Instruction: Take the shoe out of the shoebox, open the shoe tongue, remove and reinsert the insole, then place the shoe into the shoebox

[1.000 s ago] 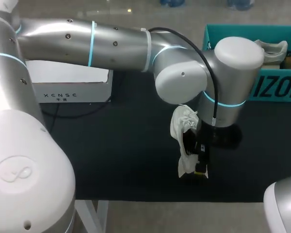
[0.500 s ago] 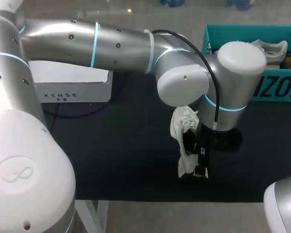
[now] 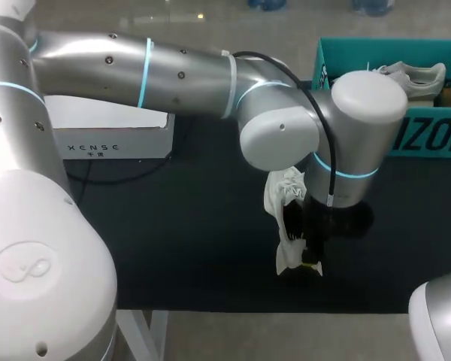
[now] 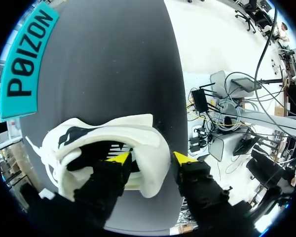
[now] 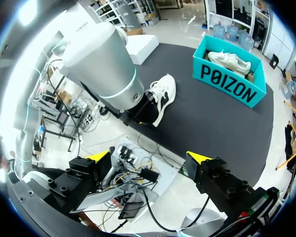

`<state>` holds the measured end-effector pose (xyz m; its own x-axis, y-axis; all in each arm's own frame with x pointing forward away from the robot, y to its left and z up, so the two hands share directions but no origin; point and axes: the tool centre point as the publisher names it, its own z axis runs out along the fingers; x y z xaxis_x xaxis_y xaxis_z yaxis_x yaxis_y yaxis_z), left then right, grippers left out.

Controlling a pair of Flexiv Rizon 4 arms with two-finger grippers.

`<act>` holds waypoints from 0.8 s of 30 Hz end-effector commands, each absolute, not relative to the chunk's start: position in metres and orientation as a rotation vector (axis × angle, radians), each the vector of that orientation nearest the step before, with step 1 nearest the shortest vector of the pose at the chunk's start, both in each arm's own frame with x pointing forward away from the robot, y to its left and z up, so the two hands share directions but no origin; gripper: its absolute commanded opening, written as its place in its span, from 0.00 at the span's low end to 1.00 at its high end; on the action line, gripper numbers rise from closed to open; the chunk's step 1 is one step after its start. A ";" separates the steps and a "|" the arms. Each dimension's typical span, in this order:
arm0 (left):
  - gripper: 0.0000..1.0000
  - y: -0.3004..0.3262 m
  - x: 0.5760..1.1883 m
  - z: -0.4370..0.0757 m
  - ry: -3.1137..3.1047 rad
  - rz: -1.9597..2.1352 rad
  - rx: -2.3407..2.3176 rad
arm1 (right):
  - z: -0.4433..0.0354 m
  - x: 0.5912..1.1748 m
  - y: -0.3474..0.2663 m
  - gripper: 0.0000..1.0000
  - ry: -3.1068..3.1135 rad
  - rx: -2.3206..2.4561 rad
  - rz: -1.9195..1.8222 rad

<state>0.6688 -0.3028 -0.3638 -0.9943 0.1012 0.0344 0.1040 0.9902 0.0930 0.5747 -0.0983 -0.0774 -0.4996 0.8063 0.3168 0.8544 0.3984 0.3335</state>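
Observation:
A white shoe with black trim [image 3: 284, 218] lies on the black table mat, toe toward the far side. In the left wrist view the shoe [image 4: 108, 133] has its heel wall between the fingers of my left gripper [image 4: 152, 158]. One yellow tip sits inside the shoe's opening and the other presses the outside of the heel. From above, my left gripper [image 3: 308, 263] is at the shoe's heel end. The teal shoebox [image 3: 428, 139] stands at the far right with a second pale shoe [image 3: 415, 75] in it. My right gripper [image 5: 149, 157] hangs open off the table's near side, holding nothing.
A white box [image 3: 113, 131] stands at the back left under my left arm. In the right wrist view the shoe [image 5: 163, 96] and the teal shoebox [image 5: 229, 81] lie well ahead of the gripper. Bare black mat [image 3: 188, 248] spreads left of the shoe.
My left gripper's fingers have drawn together onto the shoe's heel, and the left arm's wrist shifted slightly. The shoe and the right arm stayed put.

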 end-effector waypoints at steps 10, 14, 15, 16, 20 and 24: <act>0.33 -0.296 0.668 -0.362 -3.103 -0.144 -0.170 | -0.076 0.577 -0.098 1.00 -2.538 -1.512 -0.695; 0.10 -0.296 0.668 -0.362 -3.098 -0.142 -0.178 | -0.076 0.577 -0.098 1.00 -2.538 -1.512 -0.695; 0.00 -0.296 0.668 -0.362 -3.097 -0.143 -0.175 | -0.076 0.577 -0.098 1.00 -2.538 -1.512 -0.695; 0.00 -0.295 0.668 -0.362 -3.096 -0.142 -0.174 | -0.076 0.577 -0.098 1.00 -2.538 -1.512 -0.695; 0.00 -0.294 0.668 -0.362 -3.090 -0.136 -0.173 | -0.076 0.577 -0.098 1.00 -2.538 -1.512 -0.695; 0.00 -0.293 0.667 -0.361 -3.079 -0.132 -0.147 | -0.076 0.577 -0.098 1.00 -2.538 -1.512 -0.695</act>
